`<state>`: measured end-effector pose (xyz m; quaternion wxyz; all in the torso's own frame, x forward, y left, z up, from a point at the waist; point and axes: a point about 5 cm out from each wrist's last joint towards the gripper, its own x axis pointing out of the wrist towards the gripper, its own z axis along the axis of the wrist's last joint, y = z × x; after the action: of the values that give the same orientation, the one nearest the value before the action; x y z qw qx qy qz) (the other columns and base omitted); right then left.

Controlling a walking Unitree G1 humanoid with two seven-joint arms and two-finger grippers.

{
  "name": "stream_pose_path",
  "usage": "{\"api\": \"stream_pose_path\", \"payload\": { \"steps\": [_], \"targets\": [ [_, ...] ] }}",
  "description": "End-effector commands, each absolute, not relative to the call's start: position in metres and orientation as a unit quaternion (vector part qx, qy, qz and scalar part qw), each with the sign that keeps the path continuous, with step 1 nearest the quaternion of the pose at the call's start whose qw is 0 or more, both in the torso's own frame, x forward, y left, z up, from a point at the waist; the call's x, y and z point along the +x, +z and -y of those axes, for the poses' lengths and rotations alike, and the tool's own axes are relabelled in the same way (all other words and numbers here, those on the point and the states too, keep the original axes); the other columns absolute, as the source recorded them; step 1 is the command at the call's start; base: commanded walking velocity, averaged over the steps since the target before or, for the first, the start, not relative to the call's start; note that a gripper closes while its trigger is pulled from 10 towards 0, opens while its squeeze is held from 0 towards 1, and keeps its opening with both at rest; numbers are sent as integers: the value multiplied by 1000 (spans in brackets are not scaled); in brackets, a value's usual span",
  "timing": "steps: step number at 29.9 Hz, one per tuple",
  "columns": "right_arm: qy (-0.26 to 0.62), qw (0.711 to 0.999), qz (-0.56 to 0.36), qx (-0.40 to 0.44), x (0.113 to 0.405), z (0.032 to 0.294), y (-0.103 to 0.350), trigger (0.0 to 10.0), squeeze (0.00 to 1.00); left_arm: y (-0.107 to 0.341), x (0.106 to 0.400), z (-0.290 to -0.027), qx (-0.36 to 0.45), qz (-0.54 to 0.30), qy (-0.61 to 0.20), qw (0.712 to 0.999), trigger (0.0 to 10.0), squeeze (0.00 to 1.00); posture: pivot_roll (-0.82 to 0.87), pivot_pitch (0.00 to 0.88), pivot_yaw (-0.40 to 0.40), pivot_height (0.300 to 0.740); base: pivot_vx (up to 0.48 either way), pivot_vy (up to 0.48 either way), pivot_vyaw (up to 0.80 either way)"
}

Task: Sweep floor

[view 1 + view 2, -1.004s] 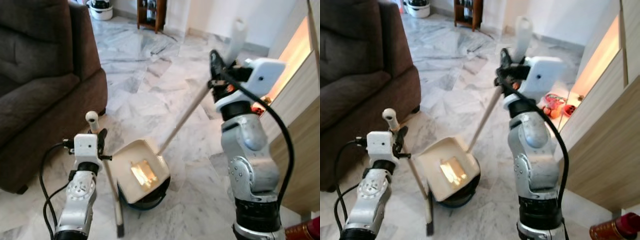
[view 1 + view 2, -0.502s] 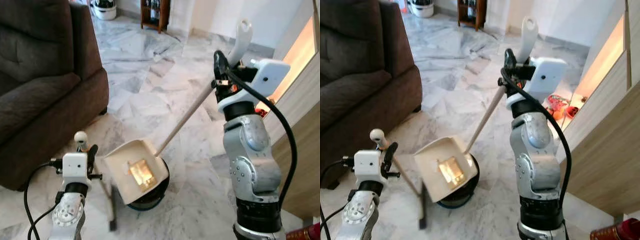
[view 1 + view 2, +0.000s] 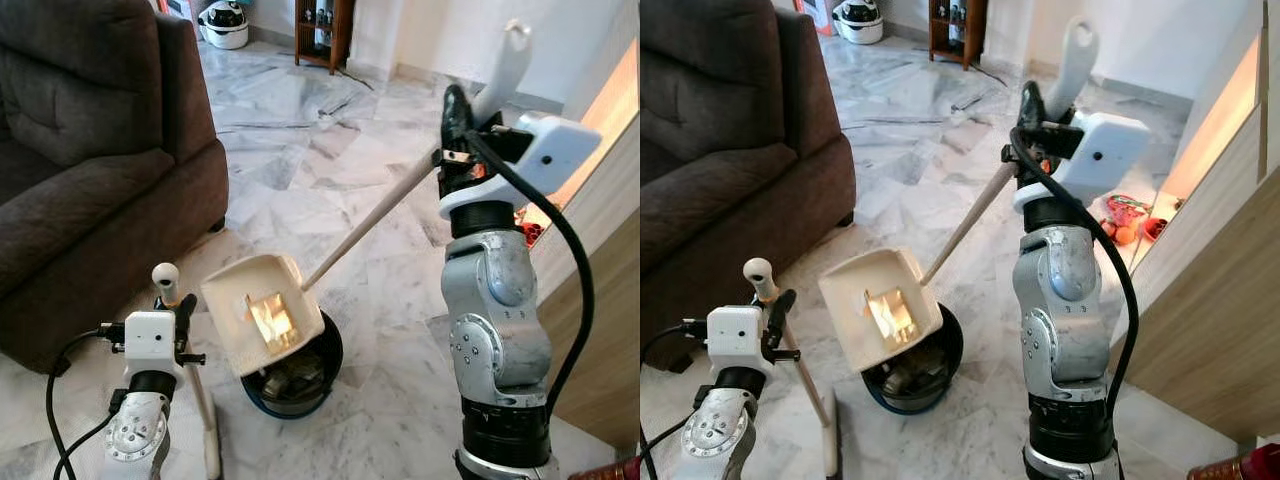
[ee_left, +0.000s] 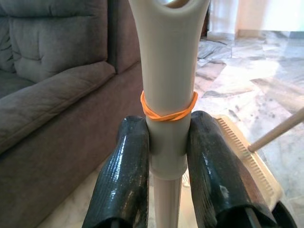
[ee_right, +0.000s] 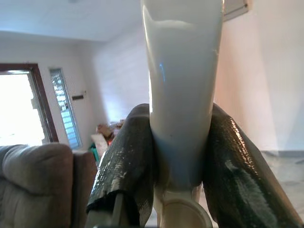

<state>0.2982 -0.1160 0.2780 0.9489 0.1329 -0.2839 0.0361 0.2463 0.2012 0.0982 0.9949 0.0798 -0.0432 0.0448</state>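
Gripping the broom handle (image 4: 168, 90) near its top end beside the sofa (image 3: 90, 170), the left pincer (image 4: 168, 190) is clenched on it. Further out, the cream dustpan (image 3: 262, 312) tilts over a dark bin (image 3: 300, 375) on the marble floor (image 3: 300, 180); the right pincer (image 5: 178, 161) clasps its long handle (image 3: 375, 225) high.

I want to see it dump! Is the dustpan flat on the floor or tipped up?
Tipped up. The dustpan hangs tilted over the dark bin, its open side facing the camera, held by its long handle in the right gripper.
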Motion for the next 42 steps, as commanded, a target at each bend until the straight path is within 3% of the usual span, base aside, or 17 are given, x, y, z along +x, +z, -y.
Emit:
{"api": "stream_pose_path", "payload": {
  "steps": [1,13,27,42],
  "targets": [
    [41,929,346,129,285,114,298,10000,0,110,251,-198,87,68,42,993,10000,0,145,110,-29,740,0,0,0],
    [86,918,385,43,272,91,297,10000,0,113,256,-194,86,72,35,993,10000,0,142,113,-27,740,0,0,0],
    [150,903,401,40,248,56,294,10000,0,115,260,-189,85,78,26,993,10000,0,140,113,-24,740,0,0,0],
    [170,881,442,-20,235,44,299,10000,0,115,261,-187,84,79,22,993,10000,0,139,111,-27,740,0,0,0]
  ]
}}
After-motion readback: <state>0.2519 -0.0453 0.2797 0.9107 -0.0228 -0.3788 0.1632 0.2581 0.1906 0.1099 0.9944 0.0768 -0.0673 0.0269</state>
